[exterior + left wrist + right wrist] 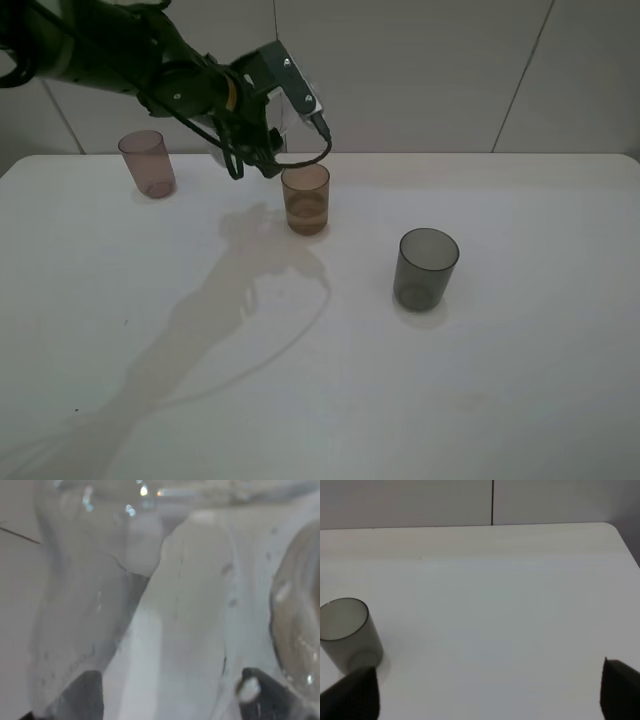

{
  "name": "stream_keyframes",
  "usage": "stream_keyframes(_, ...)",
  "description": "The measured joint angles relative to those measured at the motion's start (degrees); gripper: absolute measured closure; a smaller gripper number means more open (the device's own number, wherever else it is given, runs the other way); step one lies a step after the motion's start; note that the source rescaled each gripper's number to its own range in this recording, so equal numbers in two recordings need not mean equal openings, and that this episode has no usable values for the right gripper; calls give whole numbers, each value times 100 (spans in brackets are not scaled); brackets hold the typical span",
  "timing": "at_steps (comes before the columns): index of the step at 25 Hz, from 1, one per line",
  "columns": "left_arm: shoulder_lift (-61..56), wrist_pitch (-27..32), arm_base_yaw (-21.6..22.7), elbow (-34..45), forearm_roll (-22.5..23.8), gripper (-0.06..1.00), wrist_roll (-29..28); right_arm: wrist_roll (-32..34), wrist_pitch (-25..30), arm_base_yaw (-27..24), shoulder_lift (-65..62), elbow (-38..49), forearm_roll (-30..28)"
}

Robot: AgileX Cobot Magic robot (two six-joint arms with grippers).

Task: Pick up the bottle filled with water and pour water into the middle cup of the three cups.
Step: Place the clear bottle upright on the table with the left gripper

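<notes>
While my left hand (255, 155) hangs just above and left of the rim of the translucent amber-brown cylindrical tumbler (305, 198), the pour turns on one relation: bottle mouth over that rim.

Item: small clear wide-necked bottle (165, 630), clamped between my left hand's fingers and filling the left wrist view. I cannot read its tilt or water level.

Item: amber tumbler, middle of three, upright on the white bench (500, 400). A darker band low inside is, I judge, water.

Item: mauve-pink translucent tumbler (147, 163), far left, appears empty.

Item: dark smoky-grey translucent tumbler (426, 268), to the right, appears empty.

Item: my right hand (485, 695), fingers spread wide, holding nothing, near the grey tumbler and well apart from the amber one. My left arm is the nearer.
</notes>
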Motion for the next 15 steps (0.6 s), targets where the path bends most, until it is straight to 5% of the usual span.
stream_keyframes(9, -449, -1904, 339, 1664, -1144, 93, -274, 0, 0, 0, 0, 0, 0)
stream_keyframes(15, -478, -3994, 865, 3123, -1326, 93, -248, 0, 0, 0, 0, 0, 0)
